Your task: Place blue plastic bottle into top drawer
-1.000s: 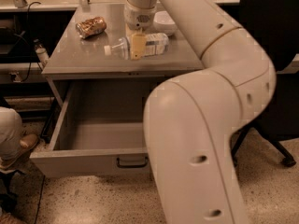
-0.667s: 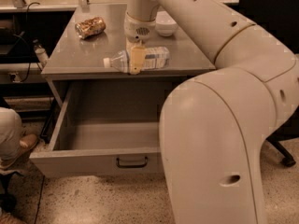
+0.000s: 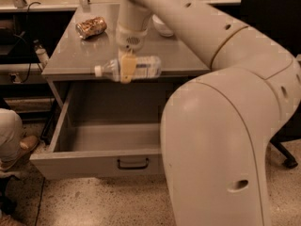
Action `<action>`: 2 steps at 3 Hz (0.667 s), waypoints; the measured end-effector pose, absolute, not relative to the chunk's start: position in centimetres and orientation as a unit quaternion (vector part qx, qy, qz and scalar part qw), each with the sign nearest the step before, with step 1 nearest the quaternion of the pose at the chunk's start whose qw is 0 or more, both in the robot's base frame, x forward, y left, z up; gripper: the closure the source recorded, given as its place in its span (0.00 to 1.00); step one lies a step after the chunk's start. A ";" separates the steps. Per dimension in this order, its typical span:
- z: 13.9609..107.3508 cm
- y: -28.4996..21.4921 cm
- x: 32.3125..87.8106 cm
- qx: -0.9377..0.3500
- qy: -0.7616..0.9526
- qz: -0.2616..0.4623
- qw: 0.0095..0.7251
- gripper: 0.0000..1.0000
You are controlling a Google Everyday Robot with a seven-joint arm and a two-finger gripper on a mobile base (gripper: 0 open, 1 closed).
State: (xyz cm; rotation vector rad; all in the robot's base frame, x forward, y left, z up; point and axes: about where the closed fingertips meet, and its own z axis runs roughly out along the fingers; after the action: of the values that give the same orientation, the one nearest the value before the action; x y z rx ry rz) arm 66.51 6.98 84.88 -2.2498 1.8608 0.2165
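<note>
The plastic bottle (image 3: 141, 68), clear with a white cap pointing left, lies sideways in my gripper (image 3: 126, 69). The gripper is shut on the bottle's middle and holds it in the air at the cabinet's front edge, above the back of the open top drawer (image 3: 94, 163). The drawer is grey, pulled out toward the camera, with a dark curved handle (image 3: 132, 164) on its front panel. Its visible interior holds nothing.
A brown-gold can (image 3: 91, 27) lies on the grey cabinet top (image 3: 70, 51) at the back left. A white bowl (image 3: 163, 26) sits behind my arm. My large arm covers the right half of the view. A person's leg and shoe (image 3: 14, 140) are at left.
My gripper has carried the bottle off the cabinet top, forward to the front edge, so it now hangs over the open drawer.
</note>
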 end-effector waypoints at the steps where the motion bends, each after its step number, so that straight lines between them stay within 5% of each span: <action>1: 80.8 9.8 62.9 -0.753 0.647 0.104 0.061 1.00; 2: 76.9 12.0 60.6 -0.737 0.662 0.132 0.034 1.00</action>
State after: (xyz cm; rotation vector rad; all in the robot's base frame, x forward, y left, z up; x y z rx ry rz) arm 60.55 11.98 76.85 -2.2655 2.0372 0.4055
